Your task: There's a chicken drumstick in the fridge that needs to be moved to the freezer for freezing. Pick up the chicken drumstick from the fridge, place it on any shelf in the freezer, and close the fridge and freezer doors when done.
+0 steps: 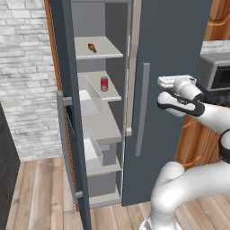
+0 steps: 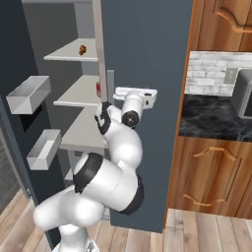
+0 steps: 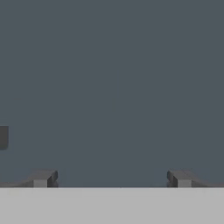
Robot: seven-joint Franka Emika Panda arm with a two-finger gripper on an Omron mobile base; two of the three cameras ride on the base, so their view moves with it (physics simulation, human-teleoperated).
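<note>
The chicken drumstick (image 1: 91, 47) (image 2: 82, 49) lies on the top shelf (image 1: 105, 50) of the freezer (image 1: 114, 27), the narrow compartment on the left. The freezer door (image 1: 63, 54) is swung wide open. The fridge door (image 1: 175, 40) (image 3: 113, 87) on the right looks closed or nearly closed, so the fridge inside is hidden. My gripper (image 1: 161, 83) (image 3: 111, 178) is open and empty. It faces the flat front of the fridge door at close range, just right of the door's vertical bar handle (image 1: 143, 108).
A red soda can (image 1: 104, 84) stands on the second freezer shelf. Grey bins (image 2: 27, 93) hang on the inside of the open freezer door. A microwave (image 1: 215, 74) sits on a dark counter (image 2: 216, 115) to the right, above wooden cabinets (image 2: 216, 167).
</note>
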